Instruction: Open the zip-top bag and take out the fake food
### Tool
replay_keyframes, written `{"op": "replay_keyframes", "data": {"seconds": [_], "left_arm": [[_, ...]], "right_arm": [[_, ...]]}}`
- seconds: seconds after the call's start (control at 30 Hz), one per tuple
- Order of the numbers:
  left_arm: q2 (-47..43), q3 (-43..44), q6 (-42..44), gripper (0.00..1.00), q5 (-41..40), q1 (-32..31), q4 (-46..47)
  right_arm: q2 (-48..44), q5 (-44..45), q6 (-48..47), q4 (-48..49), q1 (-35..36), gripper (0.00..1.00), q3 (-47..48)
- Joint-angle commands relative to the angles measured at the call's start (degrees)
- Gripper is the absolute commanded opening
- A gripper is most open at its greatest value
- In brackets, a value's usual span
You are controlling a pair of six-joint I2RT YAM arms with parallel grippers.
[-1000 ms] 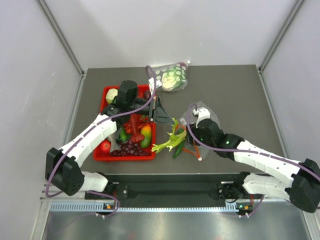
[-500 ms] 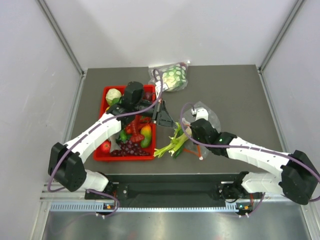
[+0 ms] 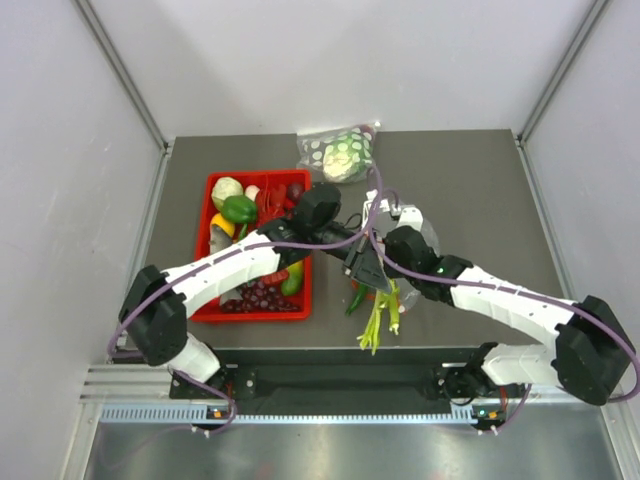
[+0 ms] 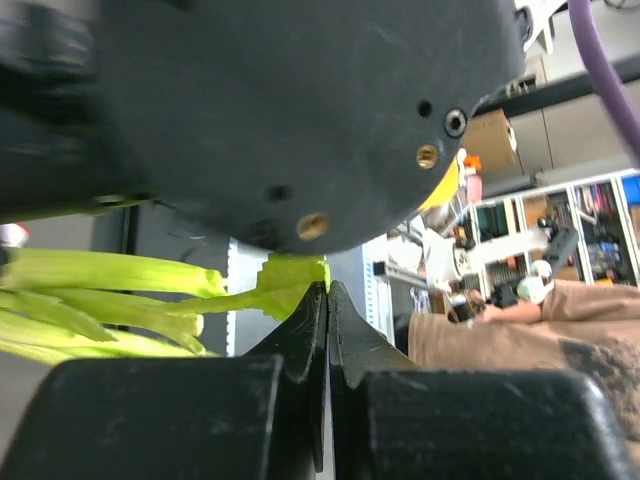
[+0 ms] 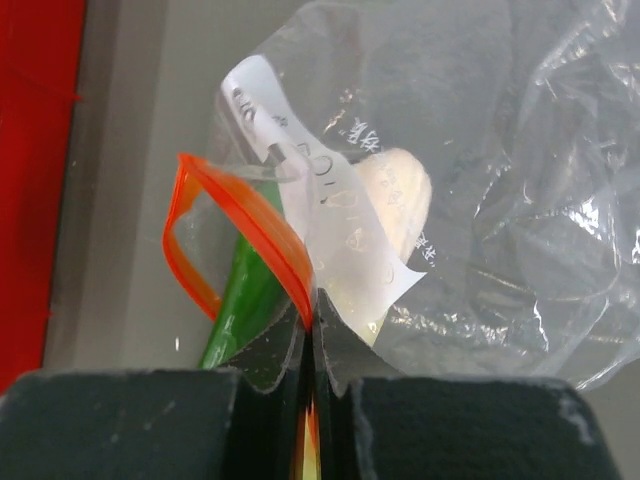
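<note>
Right wrist view: the right fingers [image 5: 270, 350] are pressed together on the orange-red zip strip [image 5: 250, 225] of the zip-top bag [image 5: 520, 200], which lies right of centre on the worktop [image 3: 480, 180] with a green vegetable piece [image 5: 240, 290] at its mouth. The left fingers [image 4: 305, 330] pinch the celery stalk bunch [image 4: 110, 275] by its tip (a thin hold), so it may slip, or the strip may tug free.

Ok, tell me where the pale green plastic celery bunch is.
Top view: the celery bunch, held in the left claw, is right of the red plastic tray, near the table's front edge.
</note>
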Motion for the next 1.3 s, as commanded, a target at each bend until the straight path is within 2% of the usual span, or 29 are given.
{"op": "replay_keyframes", "data": {"seconds": [0.0,0.17,0.27,0.37,0.47,0.53,0.63,0.73,0.8,0.87,1.0,1.27], "left_arm": [[1.6,3.6,1.8,0.0,0.5,-1.2,3.7],[5.7,5.4,13.4,0.09,-5.9,-1.2,-10.5],[7.3,6.1,17.9,0.23,-14.5,-1.2,-17.5],[8.4,5.6,20.8,0.36,-19.4,-1.2,-18.8],[9.2,5.3,21.6,0.37,-21.1,-1.2,-18.8],[9.4,5.7,21.8,0.46,-22.1,-1.2,-18.9],[7.7,6.3,22.1,0.51,-26.4,-1.2,-19.2],[4.7,5.0,23.0,0.57,-37.0,-1.2,-21.4],[3.7,3.7,23.5,0.58,-43.8,-1.2,-22.7],[3.5,1.7,23.6,0.62,-45.6,-1.3,-24.4],[3.6,-1.7,24.1,0.64,-47.4,-2.8,-23.7],[8.9,-2.7,23.0,0.64,-46.7,-5.3,-20.9]], "right_arm": [[0.1,-2.2,2.0,1.2,-2.5,0.0,2.1],[-1.1,-5.1,3.1,2.8,-4.8,0.0,0.0],[-1.6,-5.5,3.4,2.6,-5.1,0.0,-0.4],[-2.1,-5.9,3.9,2.8,-5.2,0.0,-0.9],[-2.1,-6.3,4.1,3.1,-5.3,0.0,-1.3],[-2.2,-6.4,4.1,3.1,-5.4,0.0,-1.2],[-2.7,-6.6,4.2,3.0,-5.8,0.0,-1.3],[-3.2,-6.9,4.6,2.8,-5.9,0.0,-1.2],[-3.3,-7.1,4.8,2.7,-6.0,0.0,-1.1],[-3.2,-7.5,4.9,2.8,-6.3,0.0,-1.1],[-2.8,-8.0,5.0,3.0,-6.5,0.0,-1.1],[-3.3,-8.0,5.6,3.0,-6.7,0.0,-1.9]]}}
